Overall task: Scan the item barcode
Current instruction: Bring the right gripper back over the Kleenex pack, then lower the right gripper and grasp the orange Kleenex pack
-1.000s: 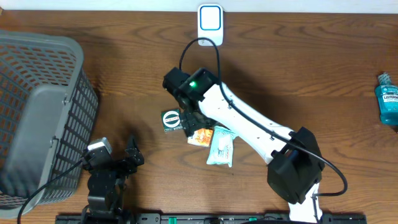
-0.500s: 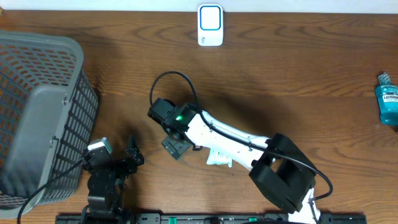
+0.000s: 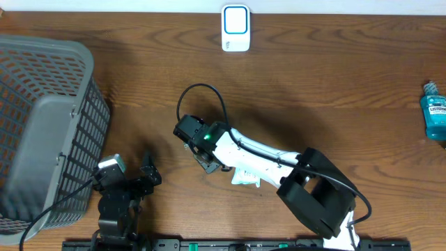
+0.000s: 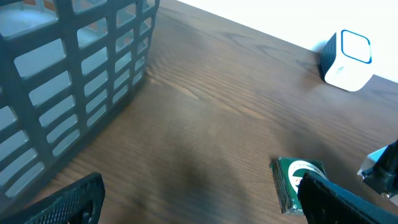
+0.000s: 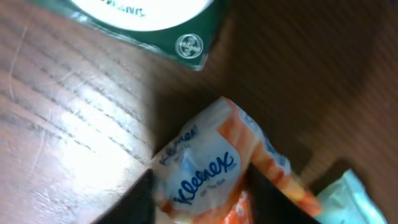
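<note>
An orange and white Kleenex tissue pack (image 5: 205,168) lies on the wooden table, and my right gripper (image 5: 205,202) is shut on it, a dark finger pressed against each side. From overhead, the right gripper (image 3: 209,157) is low over the table's middle and hides the pack. A green box (image 5: 149,25) with a white oval label lies just beyond the pack; the left wrist view shows this green box (image 4: 295,180) too. The white scanner (image 3: 235,28) with a blue square stands at the far edge. My left gripper (image 4: 199,205) is open and holds nothing, near the front edge.
A grey mesh basket (image 3: 42,125) fills the left side. A white and teal packet (image 3: 245,174) lies right of the tissue pack, partly under the right arm. A blue Listerine bottle (image 3: 435,111) lies at the far right edge.
The right arm swung down and toward the front over the items, then its fingers closed from wide open onto the tissue pack. The left arm has not moved.
</note>
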Action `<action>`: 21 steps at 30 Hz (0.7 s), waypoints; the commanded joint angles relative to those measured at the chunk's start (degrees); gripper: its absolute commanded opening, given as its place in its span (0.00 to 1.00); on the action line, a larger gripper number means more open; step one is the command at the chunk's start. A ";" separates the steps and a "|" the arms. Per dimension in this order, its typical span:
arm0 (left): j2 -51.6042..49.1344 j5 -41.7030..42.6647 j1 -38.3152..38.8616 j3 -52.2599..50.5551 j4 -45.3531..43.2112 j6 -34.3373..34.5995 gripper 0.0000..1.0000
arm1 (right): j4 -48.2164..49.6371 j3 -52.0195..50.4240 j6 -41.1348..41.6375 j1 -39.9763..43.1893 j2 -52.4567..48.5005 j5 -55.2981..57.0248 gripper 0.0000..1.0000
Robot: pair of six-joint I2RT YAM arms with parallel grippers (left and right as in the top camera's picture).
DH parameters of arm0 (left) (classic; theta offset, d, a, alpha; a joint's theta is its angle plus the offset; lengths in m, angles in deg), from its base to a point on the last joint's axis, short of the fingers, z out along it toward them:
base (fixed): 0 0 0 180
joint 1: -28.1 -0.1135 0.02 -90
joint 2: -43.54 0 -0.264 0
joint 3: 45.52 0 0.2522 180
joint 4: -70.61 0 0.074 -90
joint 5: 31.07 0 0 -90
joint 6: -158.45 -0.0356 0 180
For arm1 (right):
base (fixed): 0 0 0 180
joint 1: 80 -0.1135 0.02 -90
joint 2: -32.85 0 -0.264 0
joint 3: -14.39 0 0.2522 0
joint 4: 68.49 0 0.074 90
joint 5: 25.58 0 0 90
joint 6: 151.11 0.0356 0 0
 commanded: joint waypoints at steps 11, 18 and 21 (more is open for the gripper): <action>0.04 -0.70 -0.31 -0.81 1.18 -0.11 0.98 | -5.92 3.17 10.21 9.64 0.07 -7.32 0.01; 0.04 -0.70 -0.31 -0.81 1.16 -0.11 0.98 | -7.02 8.59 32.87 17.81 0.07 -7.34 0.10; 0.04 -0.70 -0.31 -0.81 1.18 -0.11 0.98 | -7.78 10.69 41.03 20.24 0.07 -8.33 0.12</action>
